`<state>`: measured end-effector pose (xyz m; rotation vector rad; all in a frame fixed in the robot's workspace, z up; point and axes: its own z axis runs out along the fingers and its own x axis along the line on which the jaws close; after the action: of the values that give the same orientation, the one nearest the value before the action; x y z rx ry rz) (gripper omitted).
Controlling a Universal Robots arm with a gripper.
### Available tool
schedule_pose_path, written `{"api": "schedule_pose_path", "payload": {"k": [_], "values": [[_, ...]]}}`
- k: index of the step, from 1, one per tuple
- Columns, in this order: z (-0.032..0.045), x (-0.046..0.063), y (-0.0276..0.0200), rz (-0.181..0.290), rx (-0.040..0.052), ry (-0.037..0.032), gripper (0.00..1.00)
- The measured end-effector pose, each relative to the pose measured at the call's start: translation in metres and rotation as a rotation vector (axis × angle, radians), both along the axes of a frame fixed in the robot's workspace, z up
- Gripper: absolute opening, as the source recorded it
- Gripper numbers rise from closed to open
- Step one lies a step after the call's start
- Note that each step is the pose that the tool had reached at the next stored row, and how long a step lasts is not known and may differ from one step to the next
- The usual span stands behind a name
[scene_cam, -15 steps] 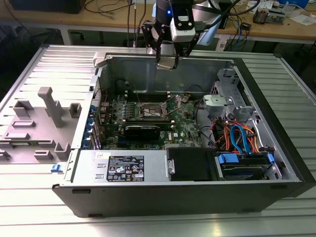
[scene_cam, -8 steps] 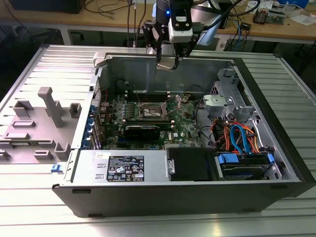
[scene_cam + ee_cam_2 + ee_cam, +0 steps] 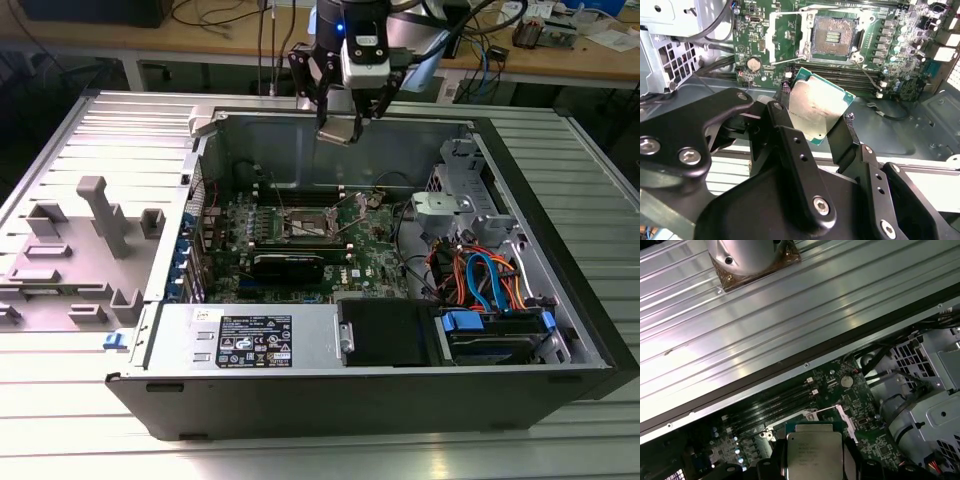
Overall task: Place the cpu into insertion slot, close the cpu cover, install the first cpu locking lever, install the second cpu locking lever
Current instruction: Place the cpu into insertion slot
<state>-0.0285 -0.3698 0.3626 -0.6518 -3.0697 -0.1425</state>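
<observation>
Gripper [image 3: 818,106]: black metal fingers clamped on the cpu, pinching two opposite edges; its lower linkage cut off by the frame edge
Cpu [image 3: 813,452]: flat square, silvery-grey lid on a green rim; held tilted in the air above the motherboard [image 3: 900,45], clear of the socket; fine print on the lid
Socket [image 3: 832,35]: uncovered, contact grid bare; partly hidden behind the cpu in the first wrist view
Cpu cover [image 3: 774,30]: thin silvery frame, swung open just beside the socket
Computer case [image 3: 300,400]: open grey metal box on a ribbed metal table [image 3: 600,200]
Power supply [image 3: 255,340]: white printed label on top
</observation>
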Motion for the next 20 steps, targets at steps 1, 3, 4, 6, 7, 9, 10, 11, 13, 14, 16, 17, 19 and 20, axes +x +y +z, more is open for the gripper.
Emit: {"api": "schedule_pose_path", "payload": {"k": [1,3,4,6,7,9,10,11,13,14,16,17,19,20], "values": [[-0.0004,0.0000,-0.0014,-0.001,-0.0003,-0.0001,0.55],[-0.0009,0.0000,-0.0023,-0.003,-0.0009,0.0000,0.55],[-0.0016,0.0000,-0.0027,-0.017,-0.0017,0.0001,0.55],[-0.0024,0.0001,-0.0028,-0.038,-0.0019,0.0000,0.55],[-0.0033,0.0000,-0.0027,-0.065,-0.0023,0.0001,0.55],[-0.0038,0.0000,-0.0028,-0.088,-0.0024,0.0001,0.55],[-0.0038,0.0000,-0.0028,-0.099,-0.0025,0.0002,0.55],[-0.0039,0.0000,-0.0028,-0.101,-0.0024,0.0001,0.55],[-0.0040,0.0000,-0.0028,-0.101,-0.0023,0.0001,0.55],[-0.0039,0.0000,-0.0028,-0.102,-0.0023,0.0001,0.55],[-0.0040,0.0000,-0.0027,-0.102,-0.0023,0.0001,0.55],[-0.0039,0.0000,-0.0028,-0.102,-0.0024,0.0001,0.55],[-0.0039,0.0000,-0.0028,-0.102,-0.0023,0.0001,0.55],[-0.0039,0.0000,-0.0027,-0.102,-0.0023,0.0001,0.55]]}}
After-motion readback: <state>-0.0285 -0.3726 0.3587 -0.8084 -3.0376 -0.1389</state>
